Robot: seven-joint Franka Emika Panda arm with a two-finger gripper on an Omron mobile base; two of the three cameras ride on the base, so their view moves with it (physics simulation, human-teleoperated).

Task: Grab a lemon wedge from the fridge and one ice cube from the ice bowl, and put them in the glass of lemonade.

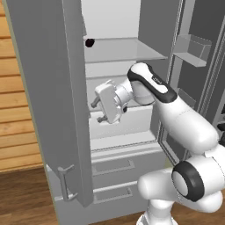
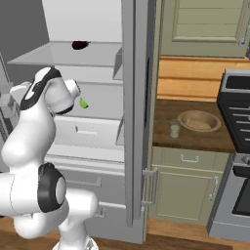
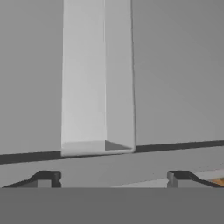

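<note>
Nearest to me stands the robot's white arm (image 1: 184,127), bent at its dark elbow and reaching into the open fridge (image 1: 48,88). That tall light-grey fridge has both doors swung wide, with two drawers low down and white shelves above. To its right runs a wooden counter (image 2: 195,139) over pale green cabinets, and a dark stove (image 2: 237,122) stands at the counter's far right end.

On the counter sits the ice bowl (image 2: 198,120), round and tan, towards the back edge. The glass of lemonade (image 2: 174,128) stands just beside it, on the bowl's left, nearer the front edge of the counter.

Inside the fridge the gripper (image 1: 97,111) points at the inner face of the left door, its two fingers spread wide with nothing between them. The lemon wedge (image 2: 83,103), tiny and lime-green, lies on the middle shelf, near the arm's wrist. On the upper shelf, at its back edge, rests a small dark round item (image 2: 79,45).
</note>
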